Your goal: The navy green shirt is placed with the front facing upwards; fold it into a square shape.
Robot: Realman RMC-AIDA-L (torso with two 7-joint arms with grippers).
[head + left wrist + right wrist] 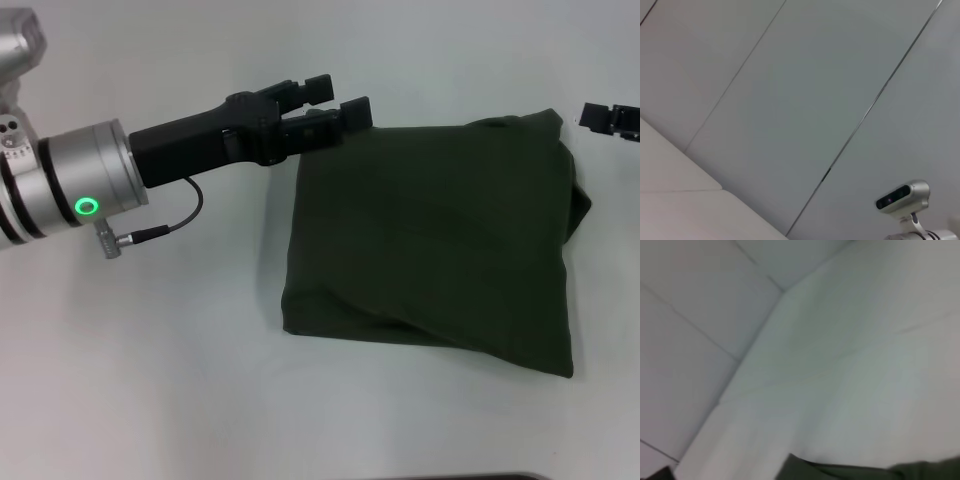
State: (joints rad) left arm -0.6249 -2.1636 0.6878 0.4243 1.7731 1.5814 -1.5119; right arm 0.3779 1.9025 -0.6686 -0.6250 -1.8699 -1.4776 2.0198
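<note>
The navy green shirt point(430, 240) lies folded into a rough square on the desk point(150, 380). The left tool point(338, 102) hovers open beside its far-left corner; the right tool point(612, 118) waits apart, state unclear.

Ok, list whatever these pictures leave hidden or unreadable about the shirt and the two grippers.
- Navy green shirt: head view shows a folded, roughly square bundle; lettering, collar and label are folded out of sight.
- Right gripper: cut off by the head view's edge, so its state is unreadable.
- Left gripper: near the shirt's far corner; contact cannot be judged. The left wrist view shows only wall panels and a mounted camera.
- Right wrist view: blurred, just a shirt sliver.
</note>
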